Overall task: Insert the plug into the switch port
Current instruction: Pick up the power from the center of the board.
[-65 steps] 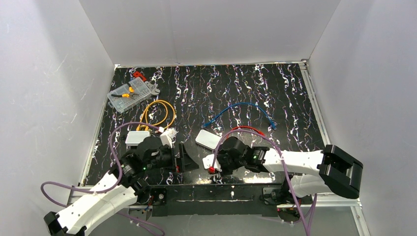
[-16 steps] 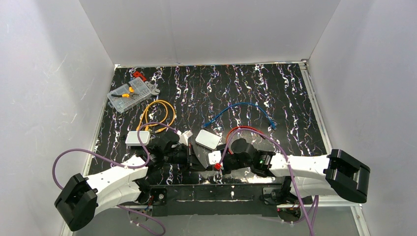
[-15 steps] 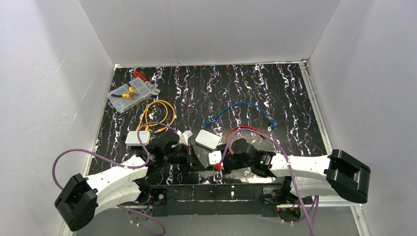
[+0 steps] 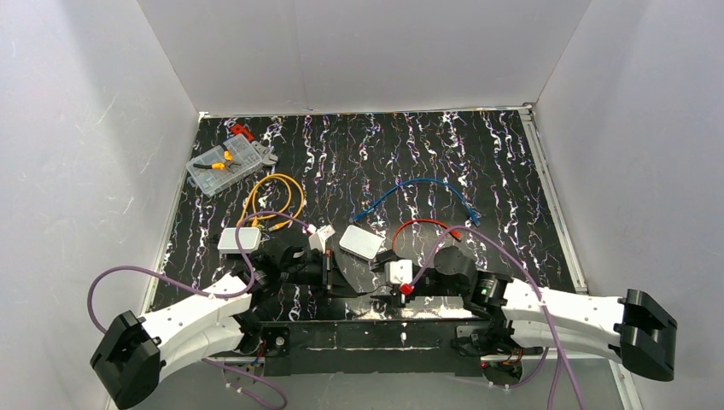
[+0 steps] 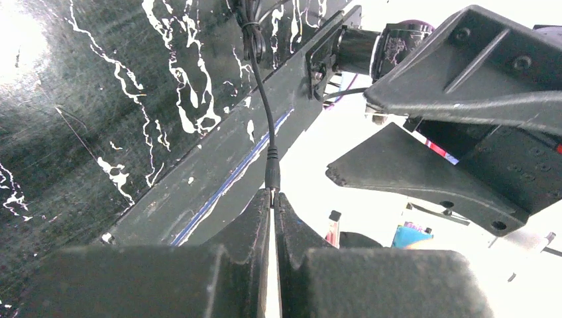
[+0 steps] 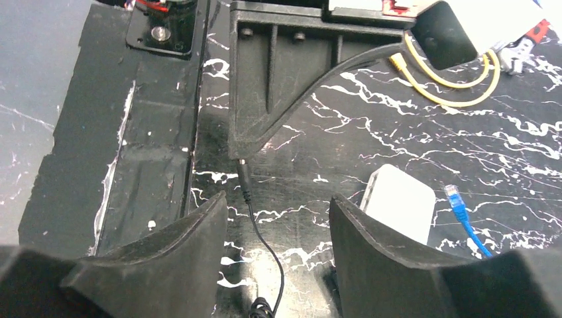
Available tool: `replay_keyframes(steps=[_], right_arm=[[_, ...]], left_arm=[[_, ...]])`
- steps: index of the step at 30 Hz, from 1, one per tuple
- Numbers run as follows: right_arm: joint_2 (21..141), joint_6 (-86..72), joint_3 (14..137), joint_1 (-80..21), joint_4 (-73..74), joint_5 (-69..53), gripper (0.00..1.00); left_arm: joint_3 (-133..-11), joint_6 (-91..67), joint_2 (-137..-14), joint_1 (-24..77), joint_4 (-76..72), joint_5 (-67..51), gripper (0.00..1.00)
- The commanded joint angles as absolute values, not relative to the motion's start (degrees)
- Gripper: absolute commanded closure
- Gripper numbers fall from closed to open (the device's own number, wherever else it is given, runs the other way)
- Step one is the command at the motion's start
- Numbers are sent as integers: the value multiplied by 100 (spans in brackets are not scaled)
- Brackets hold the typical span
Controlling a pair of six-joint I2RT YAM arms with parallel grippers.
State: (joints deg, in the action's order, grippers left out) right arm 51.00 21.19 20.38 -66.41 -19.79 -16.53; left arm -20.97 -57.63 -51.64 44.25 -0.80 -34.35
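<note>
Plug [image 5: 272,177]: black, on thin cable [image 5: 255,66], pinched in left pincer [image 5: 273,199]; held just beside switch [image 4: 361,243], on its near side, apart from it. Right pincer [image 6: 277,199]: spread, empty, also near switch.

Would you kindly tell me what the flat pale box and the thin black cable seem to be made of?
Flat pale grey-white box: probably matte moulded plastic, given its smooth face and rounded corners. Thin black cable: likely rubber-sheathed wire, since it curves softly.
</note>
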Motion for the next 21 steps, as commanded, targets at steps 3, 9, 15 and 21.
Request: replay_keyframes(steps=[3,9,15,21], right_arm=[[4578,1827,2113,-6665,-1737,-1381,35],[4764,1925,2160,-6662,-1523,-1934,37],[5075,2021,2188,-6662,-1743,-2291,50],[5268,2046,2257,-6686,-2043,-2347,54]], left_arm=[[-2109,-5510,-4874,4418,-43,-3769,100],[-2088,-5471,-4752,4421,-50,-3862,100],[-2050,-5491,-4821,4422,-262,-4029,100],[-1982,-5520,-4842,4423,-409,-4114,100]])
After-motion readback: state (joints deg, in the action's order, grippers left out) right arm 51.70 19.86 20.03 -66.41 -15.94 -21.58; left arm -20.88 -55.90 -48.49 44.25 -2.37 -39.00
